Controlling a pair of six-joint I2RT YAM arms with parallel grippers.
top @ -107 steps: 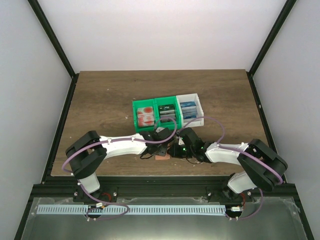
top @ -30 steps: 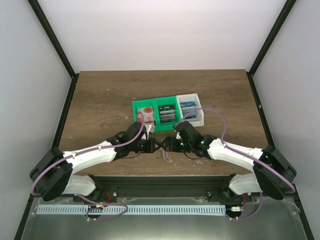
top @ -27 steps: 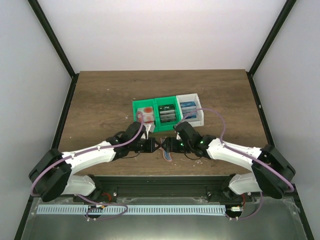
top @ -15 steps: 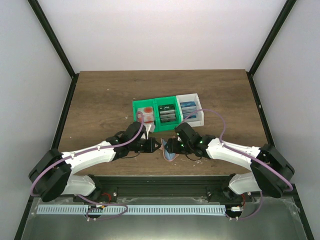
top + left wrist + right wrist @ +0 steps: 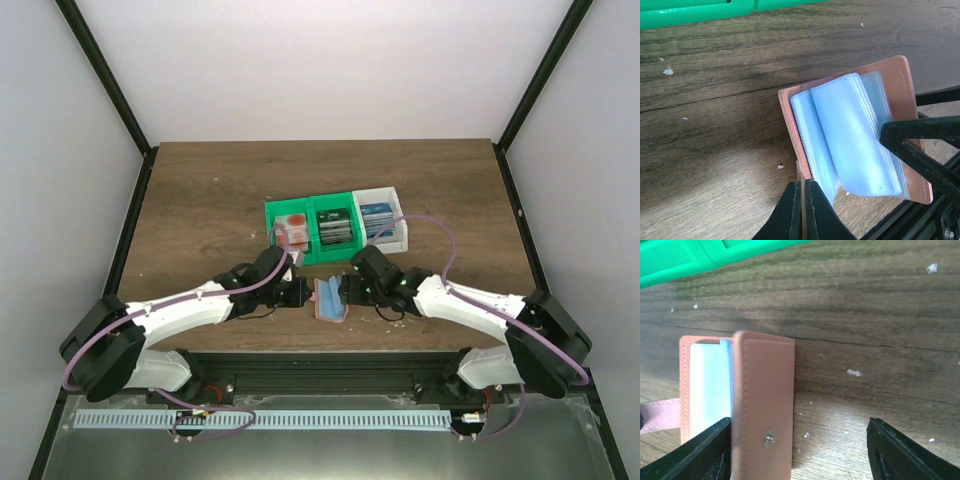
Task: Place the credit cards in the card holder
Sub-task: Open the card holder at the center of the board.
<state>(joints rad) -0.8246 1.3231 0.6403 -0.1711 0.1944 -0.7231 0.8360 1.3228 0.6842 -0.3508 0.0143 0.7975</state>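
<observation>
Now card holder [image 5: 329, 299] open, spine near-far; left tool [image 5: 802, 194] pinching it; right tool [image 5: 799, 436] released.

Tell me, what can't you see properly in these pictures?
- What's printed on the credit cards in the bins: too small in the top view, and both wrist views cut the bins off at the top edge.
- Inside the card holder's sleeves: cloudy and overlapping in the left wrist view. In the right wrist view the raised cover hides most of them.
- Whether the left gripper pinches the holder's tab: its shut fingers hide that spot.
</observation>
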